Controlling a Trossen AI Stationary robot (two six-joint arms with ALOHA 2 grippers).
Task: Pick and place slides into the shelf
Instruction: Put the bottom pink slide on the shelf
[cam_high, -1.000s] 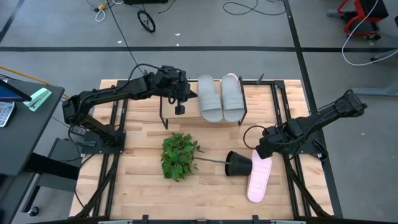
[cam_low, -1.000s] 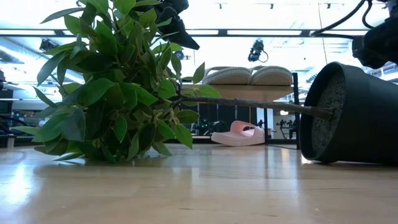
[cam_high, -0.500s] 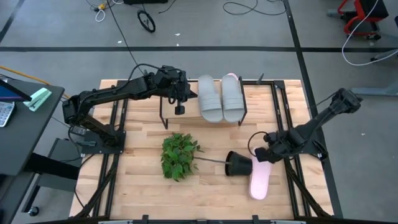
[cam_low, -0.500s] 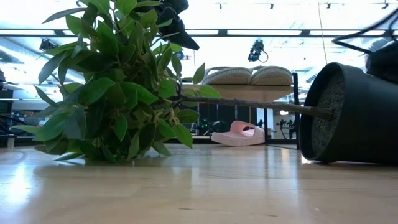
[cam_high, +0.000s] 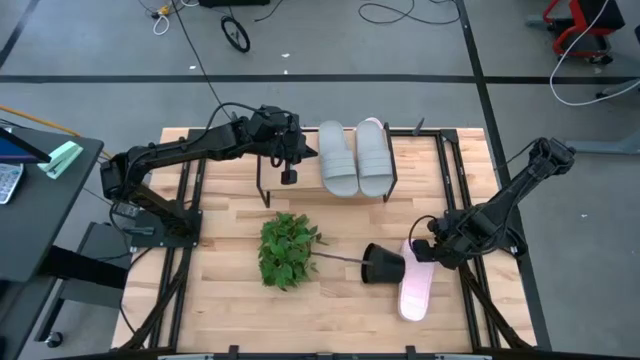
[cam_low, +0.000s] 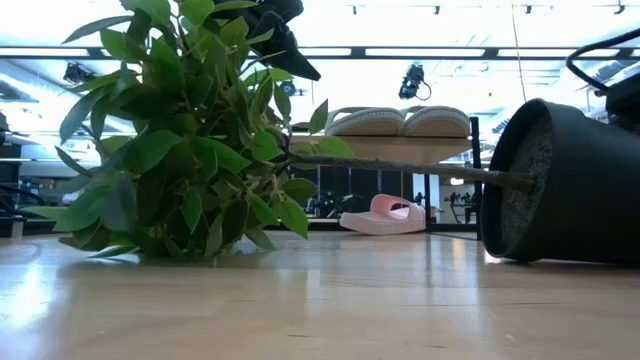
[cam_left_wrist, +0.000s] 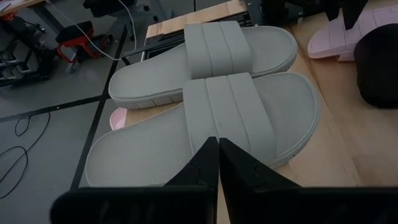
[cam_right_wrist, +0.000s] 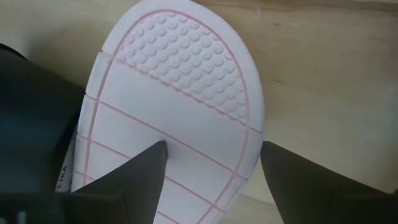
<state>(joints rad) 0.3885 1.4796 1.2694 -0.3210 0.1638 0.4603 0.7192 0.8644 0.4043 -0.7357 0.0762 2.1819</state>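
On my right wrist camera the right gripper has its fingers spread wide, one over a pale pink slide that lies sole up on the table, the other just past its edge. I can't tell whether either finger touches it. From above, that gripper sits over the end of the pink slide nearest the shelf, just beside the tipped black pot, whose plant lies across the boards.

Farther back, the left gripper hangs over the shelf, at the side away from the right arm. On my left wrist camera its fingers are pressed together with nothing between them, pointing at the two grey slides lying side by side, strap up, on the shelf's top board.

From table height I see a second pink slide resting under the shelf, with the grey pair on top of it.
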